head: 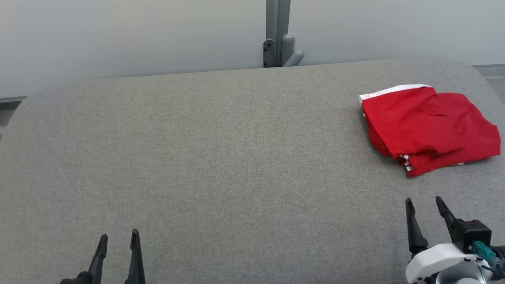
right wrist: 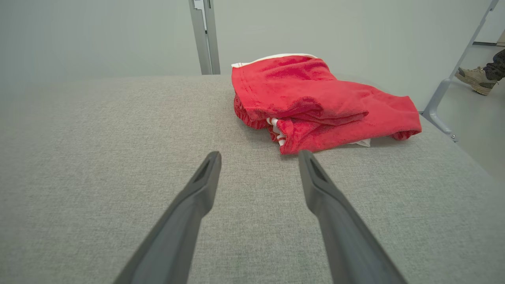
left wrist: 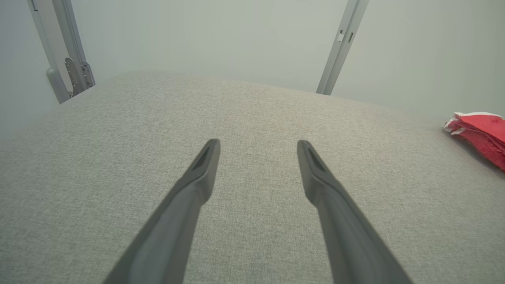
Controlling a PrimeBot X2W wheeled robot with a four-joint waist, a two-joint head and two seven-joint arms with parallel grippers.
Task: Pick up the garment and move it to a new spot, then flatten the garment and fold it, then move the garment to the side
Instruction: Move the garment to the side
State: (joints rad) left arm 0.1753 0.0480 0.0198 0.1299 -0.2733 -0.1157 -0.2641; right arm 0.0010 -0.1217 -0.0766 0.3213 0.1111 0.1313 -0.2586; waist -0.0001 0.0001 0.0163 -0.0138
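— How do our pincers stand?
— Our left gripper (head: pixel 120 233) sits low at the near left, its two long dark fingers wide apart with nothing between them. Our right gripper (head: pixel 423 198), at the near right, is spread just as wide and is empty too.
— What lies under them?
— The flat grey woven fabric surface (head: pixel 221 157). The fingertips do not touch it.
— And the thing we are to move?
— The folded red cloth garment with white trim (head: pixel 430 128) lies on the far right part of that surface, close to its right edge. It is just ahead of our right gripper, not touching it, and well apart from our left one. Its layers are stacked unevenly.
— Beyond that?
— A grey metal post (head: pixel 278 33) rises behind the far edge against a pale plain wall (head: pixel 118 35). In the right wrist view a person's tan boot (right wrist: pixel 471 79) rests on the grey floor (right wrist: pixel 469 118).
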